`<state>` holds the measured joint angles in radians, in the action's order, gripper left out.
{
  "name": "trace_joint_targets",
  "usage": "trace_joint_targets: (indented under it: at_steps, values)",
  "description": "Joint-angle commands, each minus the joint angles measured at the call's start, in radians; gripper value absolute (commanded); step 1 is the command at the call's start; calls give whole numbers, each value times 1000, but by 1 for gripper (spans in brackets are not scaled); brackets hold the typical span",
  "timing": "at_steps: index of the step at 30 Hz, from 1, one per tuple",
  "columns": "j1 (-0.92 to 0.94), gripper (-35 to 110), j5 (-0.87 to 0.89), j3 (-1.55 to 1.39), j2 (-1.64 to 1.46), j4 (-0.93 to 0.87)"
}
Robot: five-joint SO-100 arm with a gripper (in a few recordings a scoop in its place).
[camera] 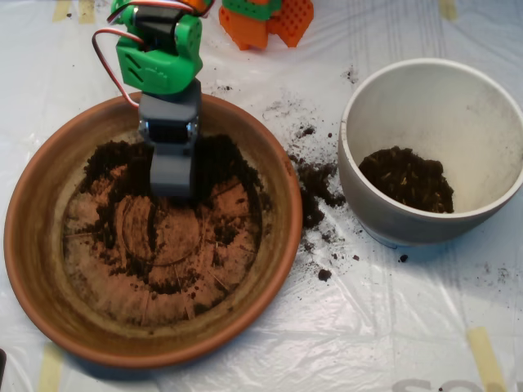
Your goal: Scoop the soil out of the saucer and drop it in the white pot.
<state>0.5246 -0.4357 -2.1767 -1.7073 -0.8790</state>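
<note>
The terracotta saucer (33, 269) fills the left half of the overhead view. Dark soil (225, 175) lies thin across its ridged bottom, thickest along the upper part. My grey scoop (172, 184) reaches down from the green arm and stands inside the saucer, its lower end in the soil near the upper middle. The white pot (490, 122) stands at the right, apart from the saucer, with a dark heap of soil (409, 180) on its bottom.
Spilled soil crumbs (315, 188) lie on the white plastic sheet between saucer and pot. Orange printed parts (265, 20) sit at the top edge. Yellow tape strips (482, 351) hold the sheet at the lower right.
</note>
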Motion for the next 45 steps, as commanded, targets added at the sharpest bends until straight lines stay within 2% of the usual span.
trace_joint_targets:
  at_steps: [1,8,11,16,27,36,45]
  values:
    - [-2,12,-5,-18,-104,9]
    - [-6,7,-29,-18,-104,32]
    - [-31,0,-46,8,-86,-6]
    - [-84,0,-66,87,-52,-126]
    - [-227,0,61,164,-451,-282]
    - [-433,0,141,440,-563,-500]
    - [-532,0,167,884,-324,-692]
